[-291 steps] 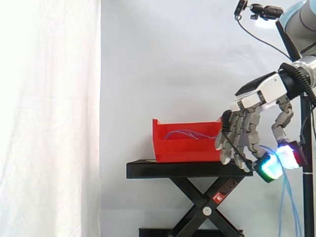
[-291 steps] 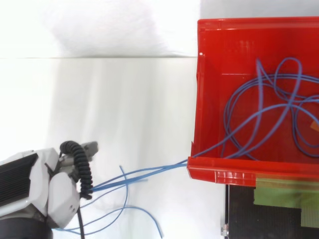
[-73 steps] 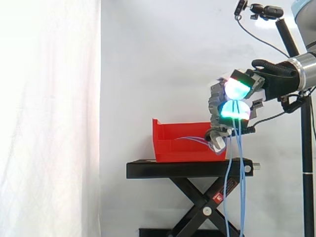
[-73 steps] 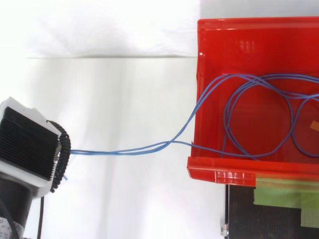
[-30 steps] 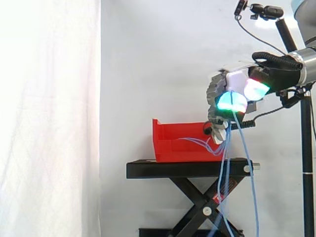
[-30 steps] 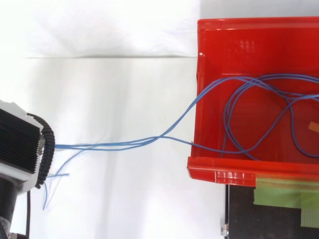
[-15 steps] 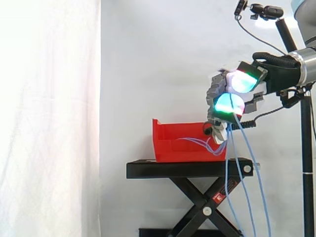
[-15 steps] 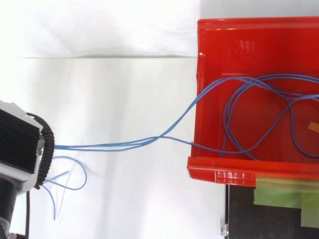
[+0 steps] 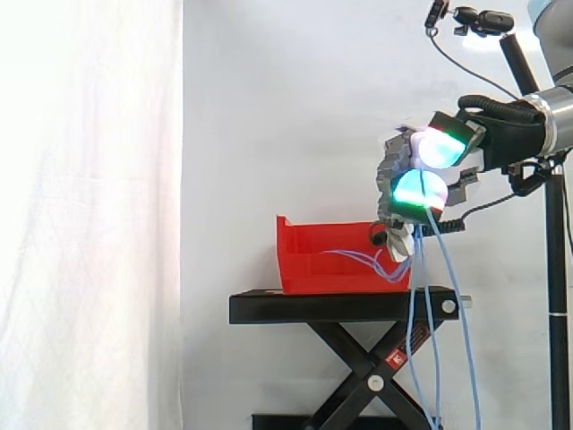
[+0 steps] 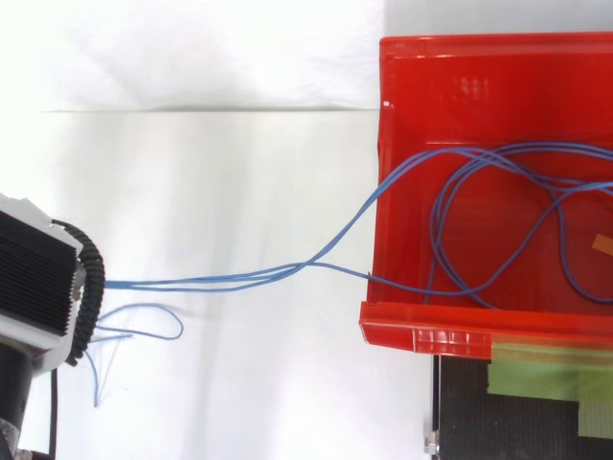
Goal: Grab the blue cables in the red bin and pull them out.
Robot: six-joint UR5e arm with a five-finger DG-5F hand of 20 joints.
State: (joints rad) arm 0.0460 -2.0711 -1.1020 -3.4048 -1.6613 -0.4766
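White curtain hangs behind a black stand (image 9: 345, 307) that carries the red bin (image 9: 309, 269). Just right of the bin and above its rim, the robot hand (image 9: 394, 170) has its fingers curled in, pinching the blue cables (image 10: 239, 280) between its green-glowing pads (image 9: 407, 190). From that pinch, loose ends hang straight down past the stand's edge. Seen from above, a few strands stretch from the hand across open space, climb over the bin's side wall and run inside. Several wide loops lie on the bin's bottom, so most of the length looks not yet out. I judge the task partly done. The grab is made and some cable is drawn clear, but the pull has a good way to go before the bin holds none.
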